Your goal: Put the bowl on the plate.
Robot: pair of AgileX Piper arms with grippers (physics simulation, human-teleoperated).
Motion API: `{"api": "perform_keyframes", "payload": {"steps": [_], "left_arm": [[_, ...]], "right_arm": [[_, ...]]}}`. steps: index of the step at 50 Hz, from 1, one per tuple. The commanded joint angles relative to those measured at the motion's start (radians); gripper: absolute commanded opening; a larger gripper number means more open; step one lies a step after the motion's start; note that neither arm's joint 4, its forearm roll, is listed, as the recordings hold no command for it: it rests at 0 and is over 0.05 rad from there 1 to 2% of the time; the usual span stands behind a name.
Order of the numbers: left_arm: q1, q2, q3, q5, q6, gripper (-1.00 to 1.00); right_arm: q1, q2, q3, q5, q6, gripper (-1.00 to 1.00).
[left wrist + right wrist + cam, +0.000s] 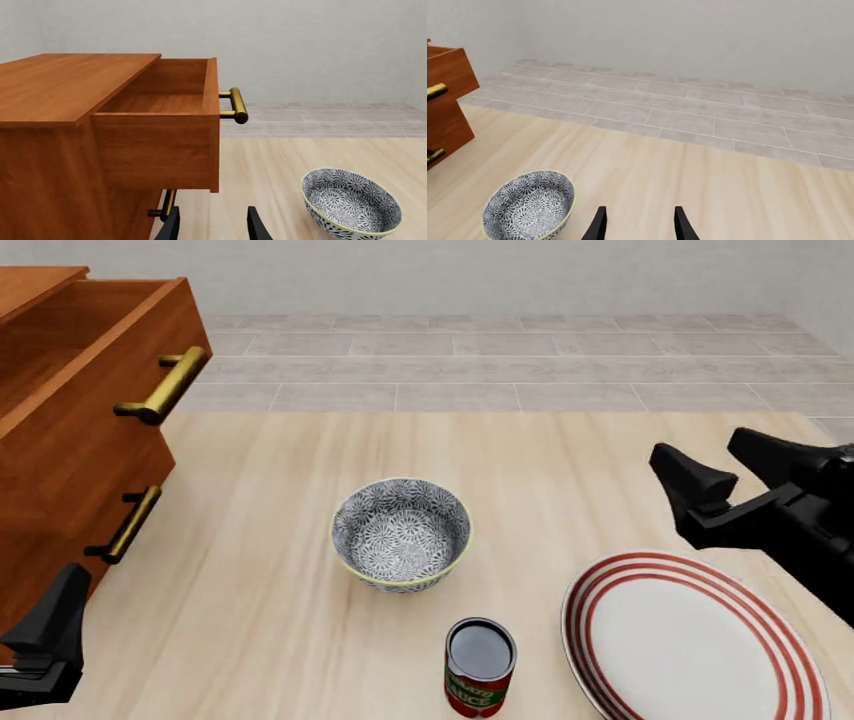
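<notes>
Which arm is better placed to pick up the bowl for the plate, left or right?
Probably the right. Its open tool hangs above the table beside the plate, facing the bowl. The left tool sits low by the cabinet, farther from the plate.

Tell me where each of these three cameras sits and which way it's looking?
Front view: above and behind the arms, looking down the table at the bowl, plate, can and drawer chest; both grippers show, right one open.
Left wrist view: behind the left gripper, facing the chest's open drawer; finger tips show.
Right wrist view: behind the right gripper, facing table and tiled floor; finger tips show.
All three share the bowl.
</notes>
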Motion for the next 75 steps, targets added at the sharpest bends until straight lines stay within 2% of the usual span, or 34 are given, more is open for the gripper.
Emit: {"api": "perform_keyframes", "payload": {"steps": [1,4,7,11,13,15,17,18,24,26,28,29,47,75], "left_arm": [[0.0,0.0,0.0,0.0,0.001,1.0],[0.0,0.001,0.0,0.0,0.0,1.0],[0.0,0.001,0.0,0.0,0.0,1.0],[0.0,0.001,0.0,-0.001,0.0,1.0],[0.0,0.001,0.0,-0.001,0.0,1.0],[0.0,0.001,0.0,0.0,0.0,1.0],[0.0,0.001,0.0,0.0,0.001,1.0],[0.0,0.001,0.0,0.0,0.001,1.0],[-0.001,0.001,-0.001,0.0,0.001,1.0],[0.0,0.001,-0.001,0.0,0.0,1.0],[-0.001,0.001,-0.001,0.0,0.0,1.0],[-0.001,0.001,-0.001,0.0,0.001,1.0],[-0.001,0.003,0.0,-0.002,0.0,1.0],[-0.001,0.002,0.0,-0.001,0.001,1.0]], "right_arm": [[0.13,0.259,-0.156,0.014,0.006,1.0],[0.155,0.311,-0.2,0.048,0.008,1.0],[0.191,0.379,-0.265,0.095,0.073,1.0],[0.231,0.455,-0.331,0.153,0.035,1.0],[0.238,0.459,-0.34,0.16,0.054,1.0],[0.239,0.517,-0.38,0.188,0.004,1.0],[0.257,0.542,-0.394,0.199,0.037,1.0],[0.261,0.559,-0.403,0.206,0.016,1.0],[0.324,0.67,-0.478,0.275,0.062,1.0],[0.323,0.69,-0.496,0.283,0.063,1.0],[0.337,0.713,-0.506,0.284,0.089,1.0],[0.334,0.735,-0.514,0.287,0.071,1.0],[0.363,0.943,-0.6,0.328,0.083,1.0],[0.322,1.093,-0.616,0.293,0.082,1.0]]}}
